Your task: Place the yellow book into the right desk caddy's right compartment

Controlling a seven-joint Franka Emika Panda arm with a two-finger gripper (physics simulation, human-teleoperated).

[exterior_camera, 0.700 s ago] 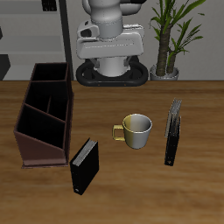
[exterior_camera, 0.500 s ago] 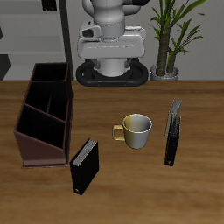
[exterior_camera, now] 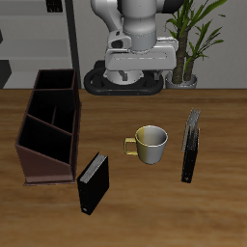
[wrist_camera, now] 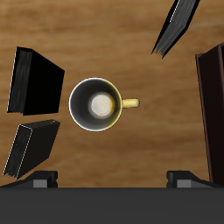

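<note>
A wooden table fills the scene, with a potted plant at its back beside my base. My gripper hangs high over the middle of the table. The wrist view shows its two fingertips set wide apart with nothing between them, so it is released and empty.

Straight below me is a mug. The yellow book stands on edge, well apart from the caddy, with the mug between them. It is just behind a thicker black book, and the two seem to touch or nearly so. From the wrist the yellow book looks dark with a paler edge and leans a little. Another black book leans near the caddy's front corner.

I judge the yellow book to be light, stiff and thin. Its flat covers may be slick, and it could tip easily if I nudge it. The best hold is probably across its thickness at the upper edge, near the middle of its length so it hangs level. I should pinch on the part clear of the black neighbour. A grip near one end would likely let it swing, which would make lowering it into the right compartment awkward.
</note>
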